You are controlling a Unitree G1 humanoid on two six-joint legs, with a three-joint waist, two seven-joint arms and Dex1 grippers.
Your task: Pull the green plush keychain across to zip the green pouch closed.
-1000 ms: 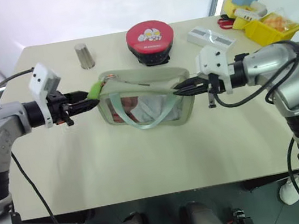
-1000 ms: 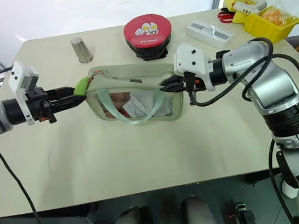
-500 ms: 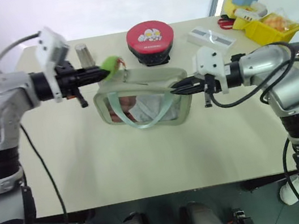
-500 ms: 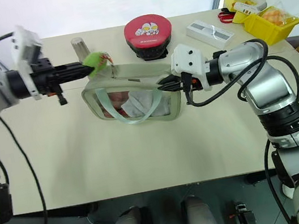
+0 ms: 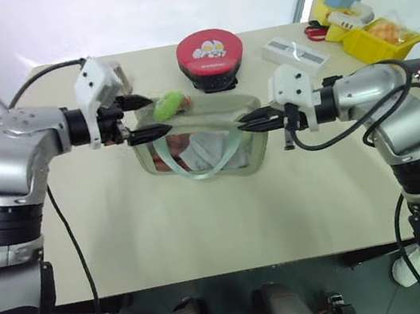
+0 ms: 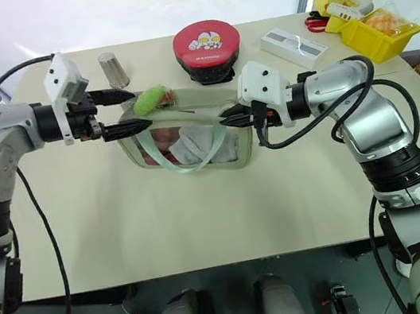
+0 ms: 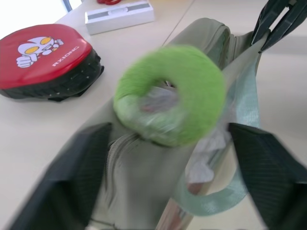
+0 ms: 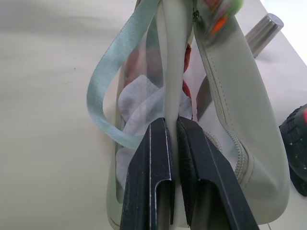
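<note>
The pouch lies near the middle of the table, toward its far edge, in front of the red case. The keychain sits on the pouch's top near its left end, between the spread fingers of the left gripper, which grip nothing. The right gripper is clamped on the pouch's right end

You see the left gripper spread wide beside the green plush keychain, while the right gripper pinches the green pouch edge
</note>
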